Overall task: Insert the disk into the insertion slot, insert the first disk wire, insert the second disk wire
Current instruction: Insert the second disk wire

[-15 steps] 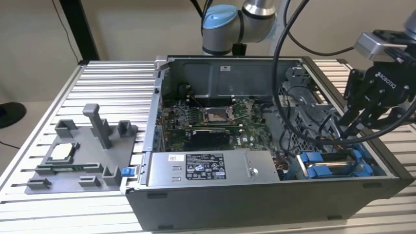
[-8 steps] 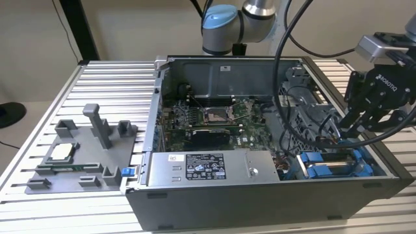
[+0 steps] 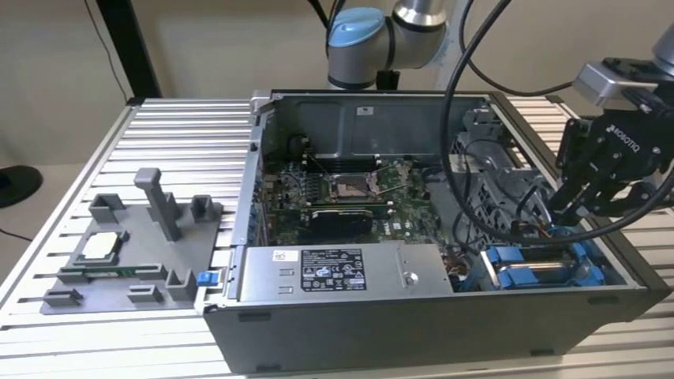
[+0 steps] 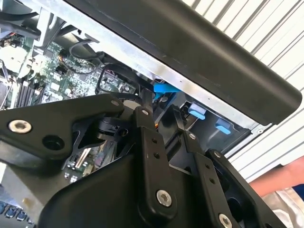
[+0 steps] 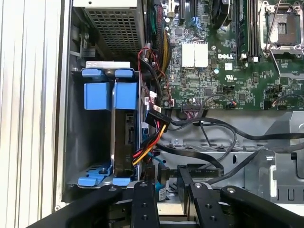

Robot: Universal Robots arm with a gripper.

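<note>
Ribbed aluminium table (image 3: 158,126), open computer case (image 3: 421,332) laid on it, side panel off. So the disk (image 5: 124,142) looks to be seated already: in the first wrist view it's stood on edge in the drive bay, held in its blue carrier (image 5: 124,95), right beside the motherboard (image 5: 213,61). A black connector (image 5: 155,117) with yellow, red and black wires is pressed up against the disk's edge, so the first wire is probably in, though how fully it's seated can't be told. Nothing that reads as a second plugged wire can be made out, so that part is likely left. The gripper (image 3: 574,212) is hung just over the bay corner, its fingers (image 5: 142,194) spread with a gap, nothing pinched.
</note>
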